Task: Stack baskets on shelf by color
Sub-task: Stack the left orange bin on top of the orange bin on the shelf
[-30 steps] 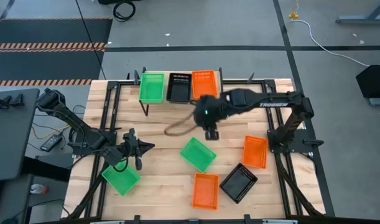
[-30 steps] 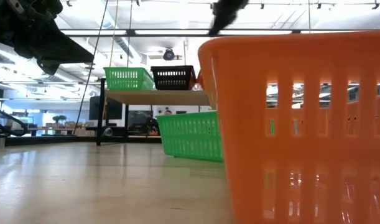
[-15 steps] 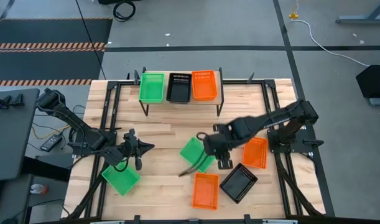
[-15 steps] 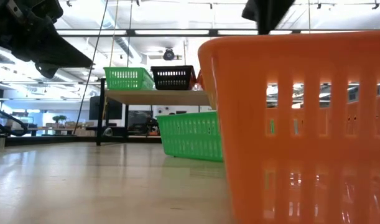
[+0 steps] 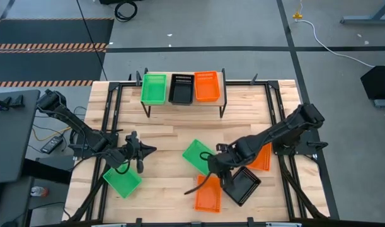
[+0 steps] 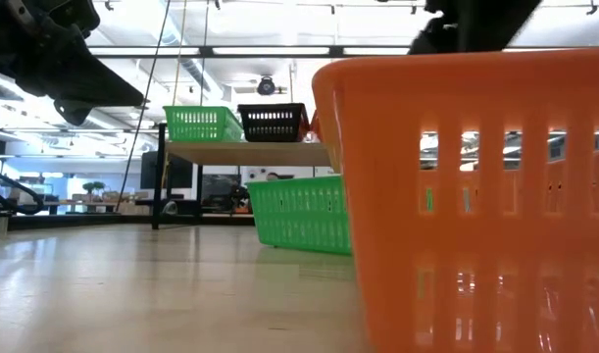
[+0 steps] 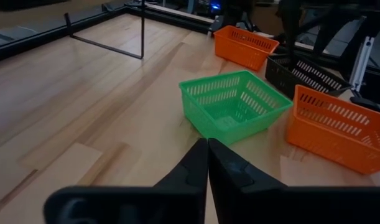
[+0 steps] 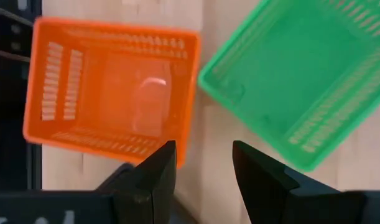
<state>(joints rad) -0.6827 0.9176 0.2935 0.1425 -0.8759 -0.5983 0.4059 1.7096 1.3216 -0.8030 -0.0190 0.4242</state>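
Baskets sit in two groups. On the shelf (image 5: 183, 81) at the desk's (image 5: 160, 135) far edge stand three in a row: a green basket (image 5: 154, 88), a black basket (image 5: 181, 89) and an orange basket (image 5: 206, 86), side by side and touching or nearly so. Five more lie loose on the desk. A second green one (image 5: 123, 181) is near the front left corner, just beside the left gripper (image 5: 143, 150). A third green one (image 5: 198, 154) lies tilted near the middle. Toward the front edge an orange one (image 5: 209, 195) lies next to a black one (image 5: 243, 186), and another orange one (image 5: 263, 157) sits toward the right edge, partly covered by the right arm.

The left gripper hangs over the left part of the desk, its fingers (image 7: 205, 165) pressed together and holding nothing.

The right gripper (image 8: 203, 163) hovers between the middle green basket and the front orange basket. Its fingers (image 8: 160, 167) stand apart with bare wood between them, clamped on nothing.
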